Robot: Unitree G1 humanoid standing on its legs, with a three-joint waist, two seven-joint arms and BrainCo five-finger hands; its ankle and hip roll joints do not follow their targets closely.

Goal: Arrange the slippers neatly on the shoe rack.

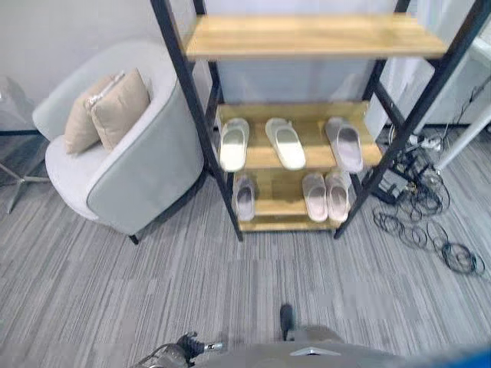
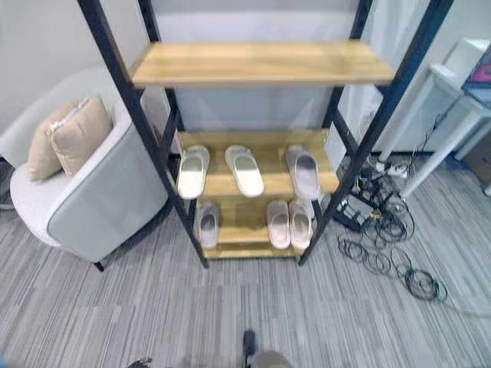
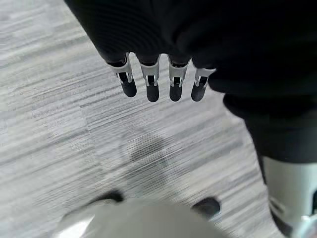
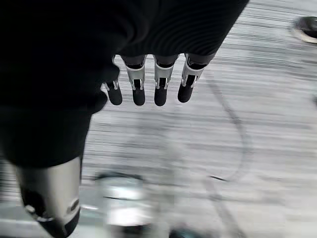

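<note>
Wooden shoe rack (image 1: 307,37) holds six slippers (image 1: 233,144) — both hands' (image 3: 163,29) fingers (image 4: 161,84) straight, holding nothing.

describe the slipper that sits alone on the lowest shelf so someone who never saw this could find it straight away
Start at the black-framed shoe rack with wooden shelves, standing beside the grey armchair. Go down to its lowest shelf, where three slippers lie. The lone grey slipper is the one at the armchair end, apart from the pink pair lying side by side at the other end.
</note>
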